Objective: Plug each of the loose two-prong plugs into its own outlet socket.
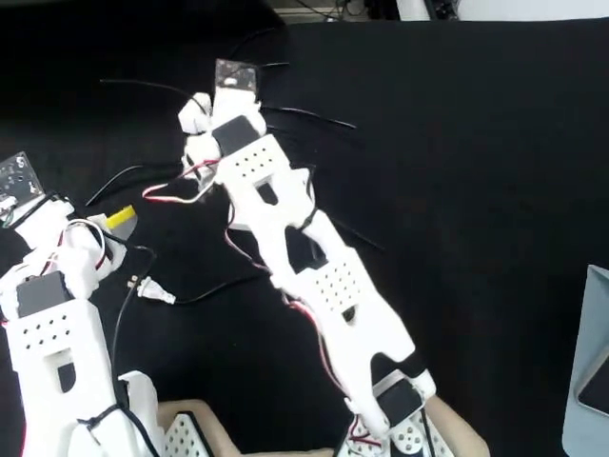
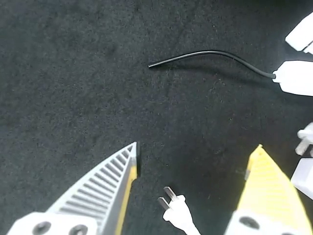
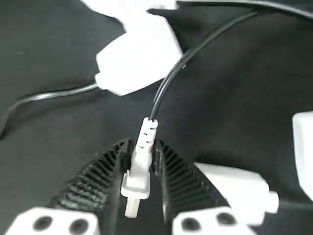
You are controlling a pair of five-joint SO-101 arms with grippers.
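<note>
Sockets first: the right wrist view has three white socket bodies (image 3: 137, 58) on the black table (image 3: 49, 58), one ahead of the claw and two off to the side. I can't tell if anything is seated in any of them.

Plugs: two.
- The held plug (image 3: 139, 171) is clamped between the black fingers of the right claw (image 3: 142, 143). Its cord (image 3: 195, 49) end points away from the wrist, and the cord runs forward past the nearest socket body.
- The loose plug (image 2: 177, 211) lies flat on the table between the spread fingers of the left claw (image 2: 197, 146), one grey and one yellow. Neither finger touches it.

The high view puts the loose plug (image 1: 157, 292) near the table's left edge, just beside the left arm (image 1: 52, 343), with its cord trailing toward the middle. The left wrist view adds a socket body (image 2: 296, 78) with a black cord, apart from the loose plug. The high view also gives a grey box (image 1: 590, 371) at the table's right edge.
</note>
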